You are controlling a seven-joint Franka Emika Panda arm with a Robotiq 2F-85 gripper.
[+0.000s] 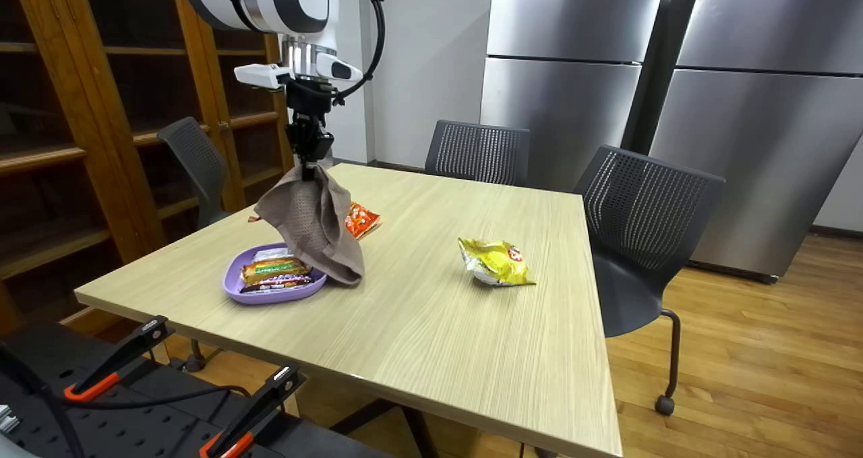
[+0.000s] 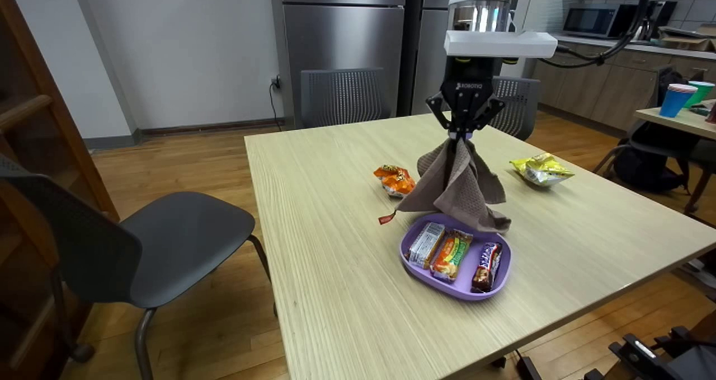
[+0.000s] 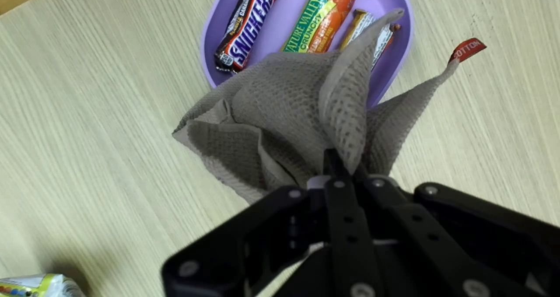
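A grey-brown waffle-weave towel (image 1: 307,215) hangs bunched from my gripper (image 2: 460,138), whose fingers are shut on it. Its folds (image 3: 284,91) spread below the fingertips, and a red tag (image 3: 468,50) sticks out at one corner. Under the towel's lower edge lies a purple plate (image 2: 469,296), part of its rim hidden by cloth. Inside the plate are a Snickers bar (image 3: 247,28), a Nature Valley bar (image 3: 317,19) and a silver-and-gold wrapped bar (image 2: 426,244). Whether the towel touches the plate I cannot tell.
An orange snack bag (image 2: 395,179) lies on the table behind the towel. A yellow snack bag (image 1: 497,262) rests farther along the table (image 1: 418,323). Dark chairs (image 1: 647,242) stand around the edges, and black clamps (image 1: 253,411) sit by the near edge.
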